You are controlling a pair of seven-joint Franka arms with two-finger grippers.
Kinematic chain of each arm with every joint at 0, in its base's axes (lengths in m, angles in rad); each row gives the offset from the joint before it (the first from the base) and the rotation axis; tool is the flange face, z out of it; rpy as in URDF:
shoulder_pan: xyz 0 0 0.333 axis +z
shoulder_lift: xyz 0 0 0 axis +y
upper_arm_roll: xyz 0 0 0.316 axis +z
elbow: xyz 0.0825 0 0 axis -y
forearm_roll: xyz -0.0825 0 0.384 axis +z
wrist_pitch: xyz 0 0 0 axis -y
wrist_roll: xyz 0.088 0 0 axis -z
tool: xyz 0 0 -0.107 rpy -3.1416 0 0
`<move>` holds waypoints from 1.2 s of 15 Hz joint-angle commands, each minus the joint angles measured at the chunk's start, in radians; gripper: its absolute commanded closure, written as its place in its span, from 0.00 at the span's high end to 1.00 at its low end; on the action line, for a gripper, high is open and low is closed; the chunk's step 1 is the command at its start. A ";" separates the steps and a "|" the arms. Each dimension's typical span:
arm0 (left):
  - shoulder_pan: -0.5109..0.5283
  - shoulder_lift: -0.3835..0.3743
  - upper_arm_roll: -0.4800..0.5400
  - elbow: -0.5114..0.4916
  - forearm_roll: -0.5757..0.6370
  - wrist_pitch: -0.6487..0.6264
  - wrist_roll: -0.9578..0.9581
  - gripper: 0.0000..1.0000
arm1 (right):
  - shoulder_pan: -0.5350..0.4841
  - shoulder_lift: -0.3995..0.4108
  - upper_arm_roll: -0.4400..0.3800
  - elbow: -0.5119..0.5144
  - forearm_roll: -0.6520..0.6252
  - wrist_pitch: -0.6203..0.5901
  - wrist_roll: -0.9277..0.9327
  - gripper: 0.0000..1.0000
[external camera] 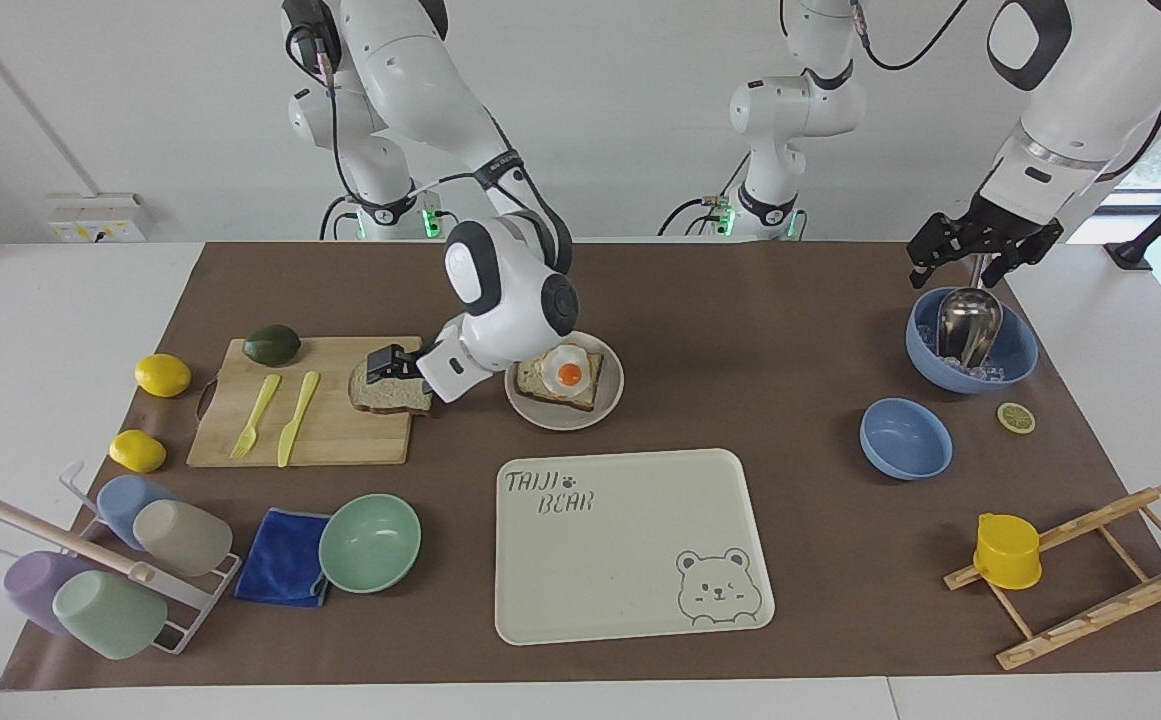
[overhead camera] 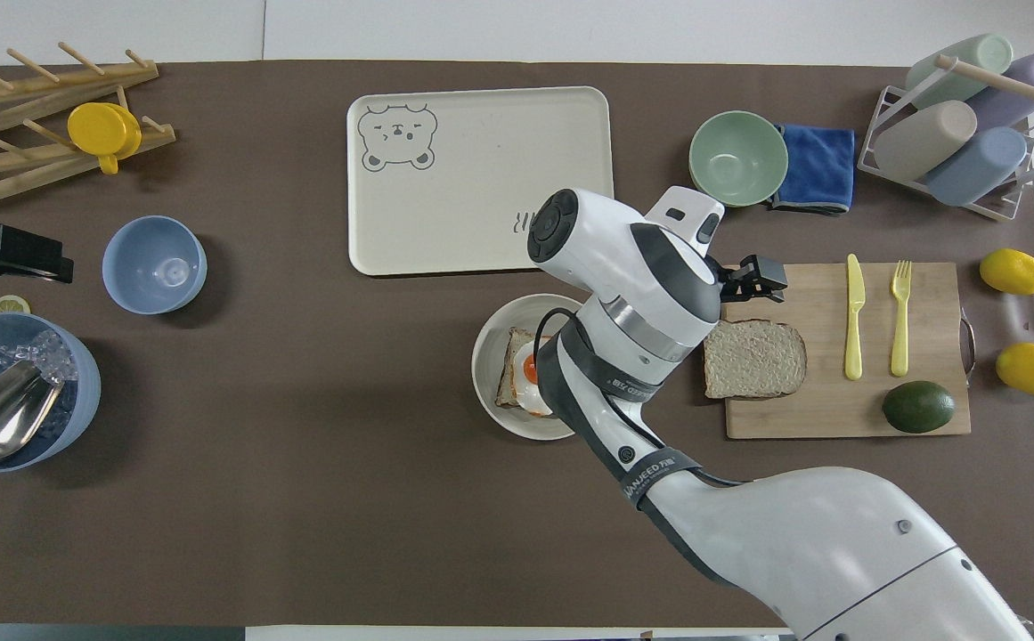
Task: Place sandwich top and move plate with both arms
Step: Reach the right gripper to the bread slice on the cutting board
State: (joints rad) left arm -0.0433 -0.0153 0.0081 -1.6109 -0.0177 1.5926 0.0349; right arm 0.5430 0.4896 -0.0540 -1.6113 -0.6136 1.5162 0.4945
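The sandwich top (external camera: 393, 384) lies on the board (external camera: 330, 440), at nine o'clock from the plate (external camera: 565, 418) in the facing view. The right gripper (external camera: 387, 364) is low over it (fingers unreadable). The reach is in hand; next it must close on the slice. The left gripper (external camera: 980, 250) waits over the ice bowl (external camera: 1015, 355), open.

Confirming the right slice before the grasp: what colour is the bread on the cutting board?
The sandwich top is pale whitish with a brown crust, clearest in the overhead view.
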 commanded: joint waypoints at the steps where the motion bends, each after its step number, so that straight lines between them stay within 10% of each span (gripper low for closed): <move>1: 0.006 -0.015 -0.005 -0.018 0.021 0.000 -0.009 1.00 | -0.005 0.009 -0.003 0.007 -0.018 0.010 0.070 1.00; 18: 0.006 -0.015 -0.005 -0.018 0.021 0.000 -0.009 1.00 | -0.014 -0.025 0.000 -0.165 0.114 0.170 0.431 1.00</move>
State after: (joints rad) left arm -0.0433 -0.0153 0.0081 -1.6110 -0.0177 1.5924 0.0349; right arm 0.5397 0.5023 -0.0593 -1.7263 -0.5124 1.6666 0.9198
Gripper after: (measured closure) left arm 0.000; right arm 0.000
